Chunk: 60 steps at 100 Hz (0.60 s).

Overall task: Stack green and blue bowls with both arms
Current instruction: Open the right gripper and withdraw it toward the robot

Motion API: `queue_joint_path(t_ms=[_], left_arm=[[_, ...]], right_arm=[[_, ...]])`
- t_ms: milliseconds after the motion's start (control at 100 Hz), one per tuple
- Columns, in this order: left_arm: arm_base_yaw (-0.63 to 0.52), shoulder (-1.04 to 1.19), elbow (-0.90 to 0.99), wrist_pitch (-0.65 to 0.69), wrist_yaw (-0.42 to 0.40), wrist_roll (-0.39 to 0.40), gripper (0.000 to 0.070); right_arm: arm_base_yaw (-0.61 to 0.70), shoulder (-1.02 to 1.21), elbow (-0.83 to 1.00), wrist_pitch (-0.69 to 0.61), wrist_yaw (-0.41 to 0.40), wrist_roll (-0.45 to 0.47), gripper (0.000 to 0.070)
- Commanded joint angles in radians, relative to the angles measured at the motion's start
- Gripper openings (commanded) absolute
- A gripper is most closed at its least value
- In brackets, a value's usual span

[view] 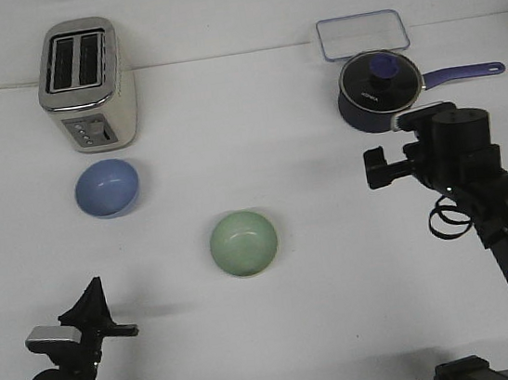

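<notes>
The light blue bowl (107, 188) sits upright on the white table at the left, in front of the toaster. The pale green bowl (243, 244) sits upright near the table's middle, apart from the blue one. Both bowls are empty. My left gripper (91, 307) is low at the front left, well short of both bowls and holding nothing. My right gripper (375, 167) is raised at the right, pointing left, to the right of and beyond the green bowl, and holds nothing. From this angle I cannot tell how far the left jaw is open; the right jaw is fully open.
A silver and cream toaster (86, 85) stands at the back left. A dark navy saucepan with a purple handle (380, 91) stands at the back right, just behind the right arm. A transparent lidded box (361, 33) lies behind it.
</notes>
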Motion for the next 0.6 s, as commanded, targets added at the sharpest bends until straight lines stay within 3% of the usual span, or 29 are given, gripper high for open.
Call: queue_joint_path(t_ms=[0,590], left_arm=[[0.0,-0.002,-0.019,0.012,-0.002,-0.002,0.0012],[0.0,-0.002,-0.019,0.011,-0.002,-0.002,0.0012]], right_arm=[[-0.021,-0.022,-0.012,0.017,-0.002,-0.034,0.0657],[-0.061,-0.417,-0.777,0.647,-0.001,-0.016,0.0657]])
